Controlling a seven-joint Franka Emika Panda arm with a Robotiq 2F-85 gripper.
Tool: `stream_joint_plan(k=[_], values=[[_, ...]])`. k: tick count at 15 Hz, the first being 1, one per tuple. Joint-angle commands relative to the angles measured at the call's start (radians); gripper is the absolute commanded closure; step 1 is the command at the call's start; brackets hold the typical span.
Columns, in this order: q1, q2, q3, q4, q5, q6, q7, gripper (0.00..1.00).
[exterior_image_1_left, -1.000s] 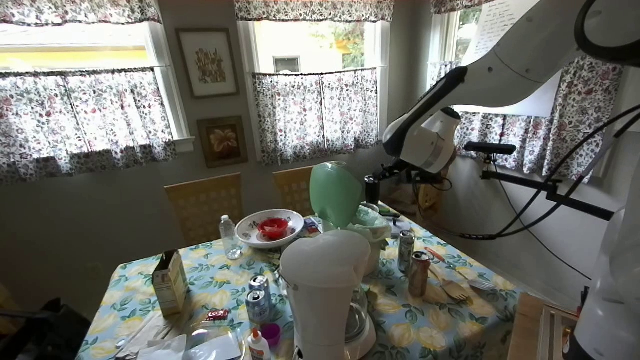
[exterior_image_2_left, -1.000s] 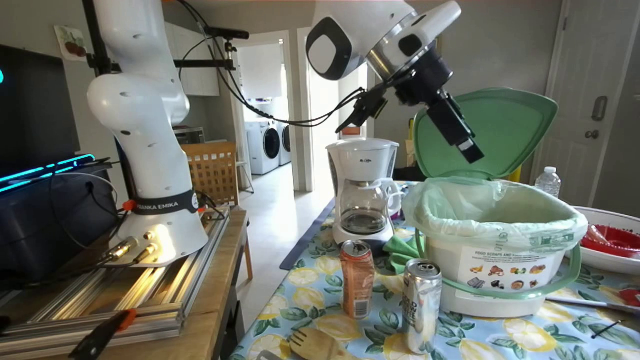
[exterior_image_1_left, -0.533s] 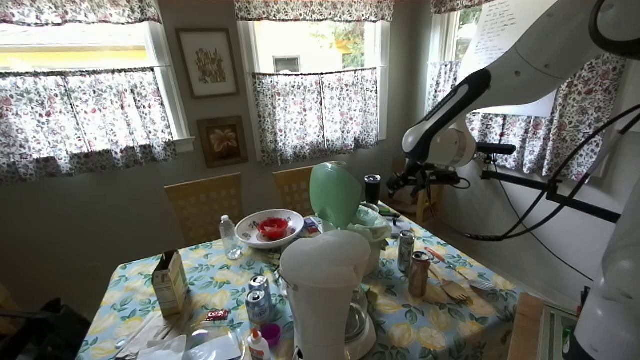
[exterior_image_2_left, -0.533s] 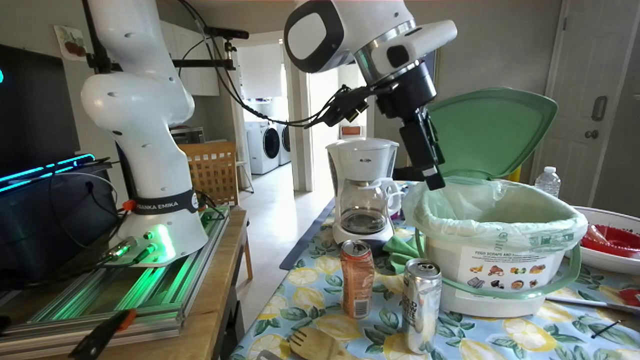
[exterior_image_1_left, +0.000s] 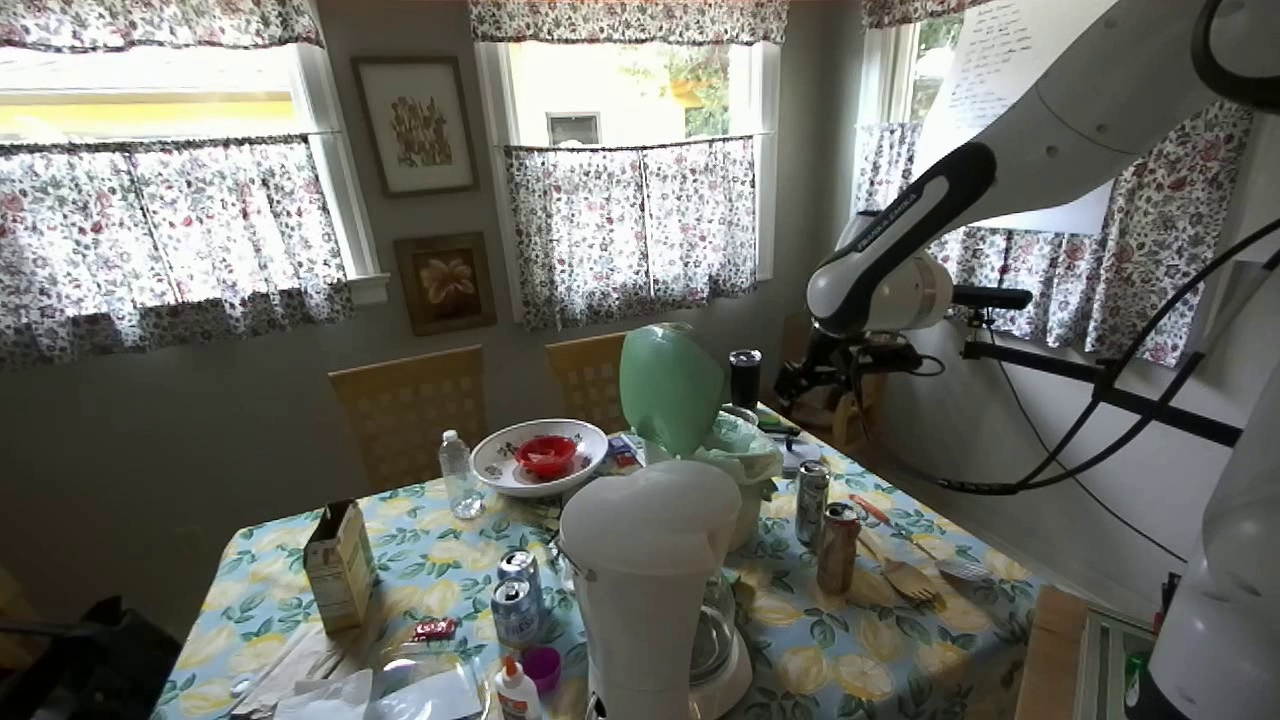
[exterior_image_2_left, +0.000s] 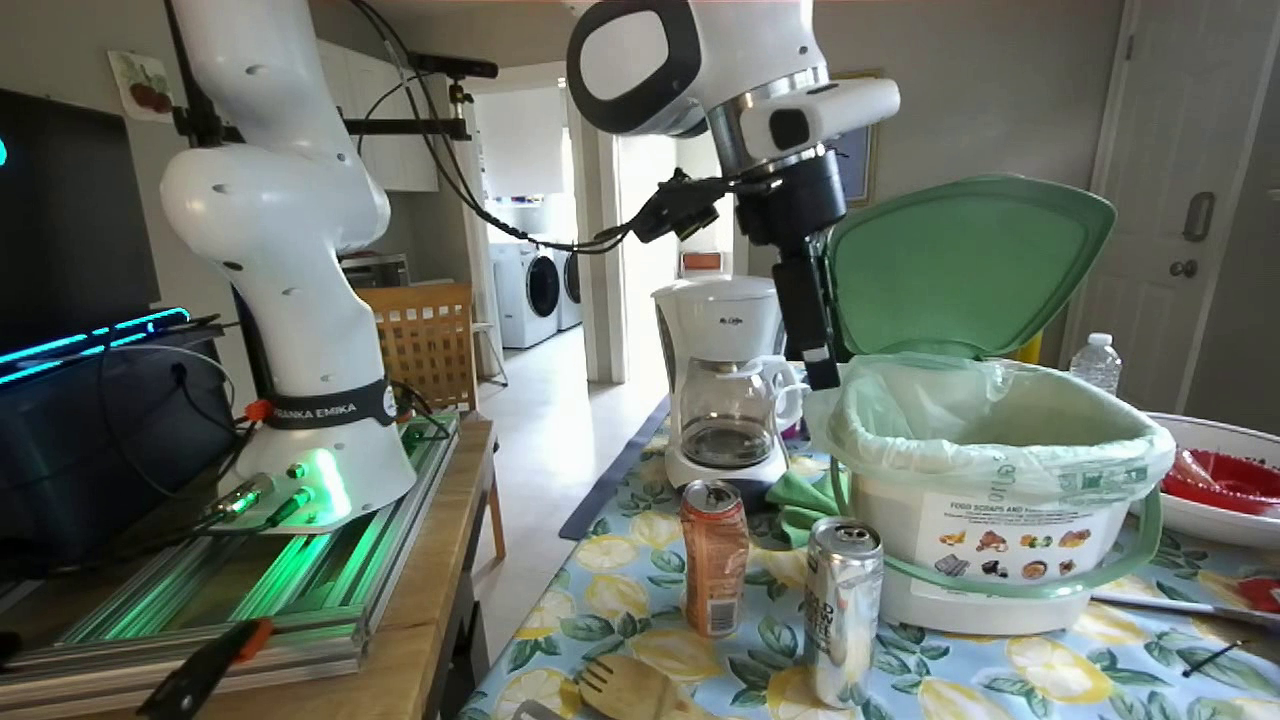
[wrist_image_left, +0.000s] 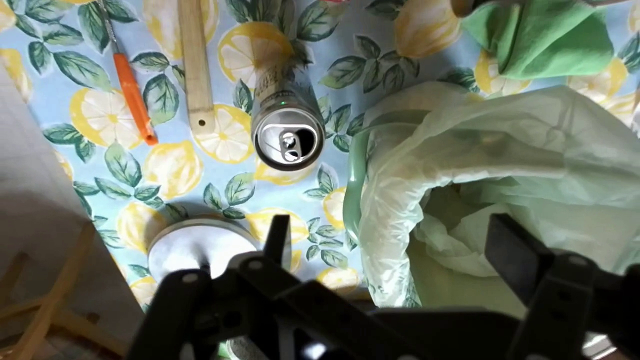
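1. The gripper (wrist_image_left: 395, 245) is pointed downward, and its jaws are spread wide apart.
2. Nearest to it is the food-scraps bin (exterior_image_2_left: 980, 615), which is stood on the lemon-print tablecloth (exterior_image_2_left: 612, 600).
3. In the wrist view, one finger (wrist_image_left: 515, 255) is seen against the bin's opening and the opposite finger (wrist_image_left: 276, 237) against the tablecloth, outside the rim.
4. The bin is lined with a pale green bag (wrist_image_left: 500, 155), which is folded over the rim; the bin's green lid (exterior_image_2_left: 980, 260) is raised, and a pictured label (exterior_image_2_left: 1010, 540) is carried on the wall.
5. Just beside the bin, a silver can (wrist_image_left: 287, 135) is stood upright with its mouth open; an orange can (exterior_image_2_left: 714, 570), also upright, is seen near it in both exterior views.
6. In the wrist view, an orange-handled utensil (wrist_image_left: 132, 95) and a wooden handle (wrist_image_left: 196, 75) are laid side by side near the silver can, and a round metallic lid (wrist_image_left: 195, 240) is partly hidden by the gripper.
7. A green cloth (exterior_image_2_left: 805, 505) is bunched between the bin and a white coffee maker (exterior_image_2_left: 727, 320), whose glass carafe (exterior_image_2_left: 725, 430) is seated in place.
8. In an exterior view, a red bowl (exterior_image_1_left: 547, 458) is nested in a wide flower-patterned bowl (exterior_image_1_left: 500, 465), and a clear plastic bottle (exterior_image_1_left: 460, 480) is stood beside it.
9. Two light-blue cans (exterior_image_1_left: 515, 615) are stood close together near a purple cup (exterior_image_1_left: 542, 668).
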Motion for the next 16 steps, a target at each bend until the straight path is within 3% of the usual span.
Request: stream_joint_plan(k=[1,7,16], values=[[-0.010,-0.011,0.021,-0.016,-0.066,-0.041,0.022,0.00],[-0.008,-0.008,0.033,-0.047,-0.113,-0.144,-0.009,0.00],[-0.006,0.028,0.038,-0.099,-0.214,-0.148,-0.044,0.00]])
